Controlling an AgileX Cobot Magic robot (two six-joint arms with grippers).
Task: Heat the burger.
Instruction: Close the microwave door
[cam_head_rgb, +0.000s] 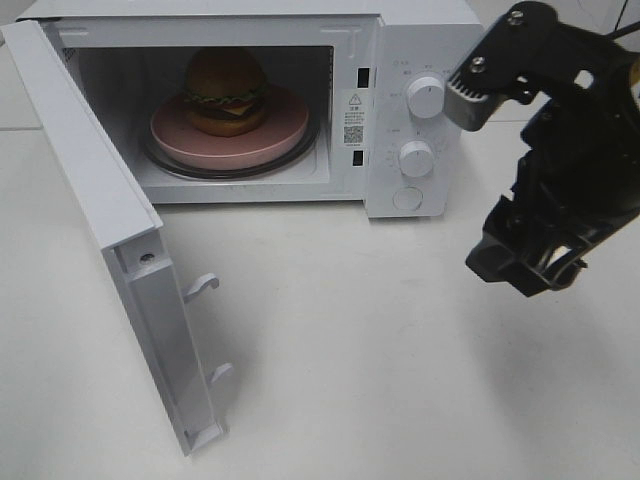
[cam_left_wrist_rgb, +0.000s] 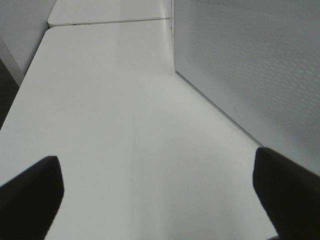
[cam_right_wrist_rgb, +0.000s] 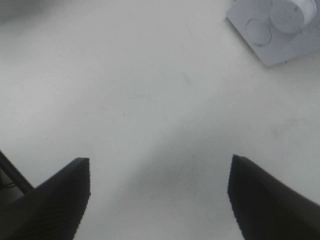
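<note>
The burger (cam_head_rgb: 226, 90) sits on a round pink plate (cam_head_rgb: 285, 125) inside the white microwave (cam_head_rgb: 400, 50), on its glass turntable. The microwave door (cam_head_rgb: 110, 230) stands wide open, swung out to the front left. My right gripper (cam_head_rgb: 525, 265) hangs over the table to the right of the microwave, below its knobs. Its fingers are open and empty in the right wrist view (cam_right_wrist_rgb: 159, 164). My left gripper (cam_left_wrist_rgb: 156, 160) is open and empty, high over bare table beside the microwave's perforated side wall (cam_left_wrist_rgb: 250, 60). It does not show in the exterior view.
Two knobs (cam_head_rgb: 425, 97) (cam_head_rgb: 415, 158) and a round button (cam_head_rgb: 407, 198) sit on the microwave's right panel. The right wrist view catches that panel's lower corner (cam_right_wrist_rgb: 280, 30). Latch hooks (cam_head_rgb: 203, 285) stick out of the open door's edge. White table (cam_head_rgb: 380, 350) spreads in front.
</note>
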